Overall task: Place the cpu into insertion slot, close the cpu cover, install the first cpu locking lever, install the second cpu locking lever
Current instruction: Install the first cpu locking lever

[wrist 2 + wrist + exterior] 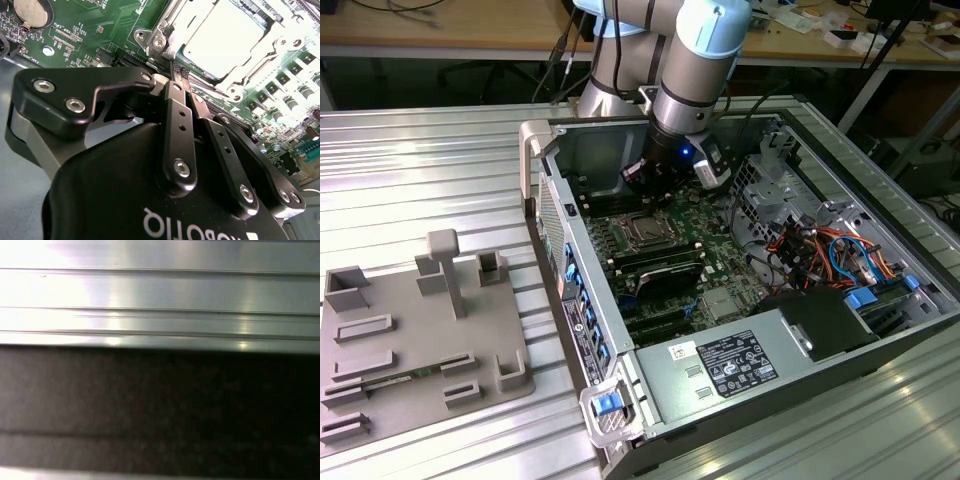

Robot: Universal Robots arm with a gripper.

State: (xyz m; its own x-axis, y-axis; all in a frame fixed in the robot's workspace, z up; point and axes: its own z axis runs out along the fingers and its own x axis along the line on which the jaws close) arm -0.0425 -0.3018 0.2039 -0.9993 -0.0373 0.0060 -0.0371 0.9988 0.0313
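The cpu (225, 40), a flat silvery square, lies in the insertion slot (642, 232) on the green motherboard (85, 35). The silver cpu cover (235, 82) lies down around it, framing its top. In the second wrist view my gripper (179, 70) is shut, its two black fingers (176, 125) pressed together, with the tips at the slot's corner beside the cover's edge. I cannot tell whether the tips touch a lever. In the exterior view the gripper (648, 195) hangs low inside the open computer case, just behind the slot.
The case wall (555, 215) stands close on the exterior view's left, and black memory slots (660, 270) lie in front of the socket. Cables and a drive cage (800, 235) crowd the right. A grey fixture plate (415, 345) sits on the ribbed table.
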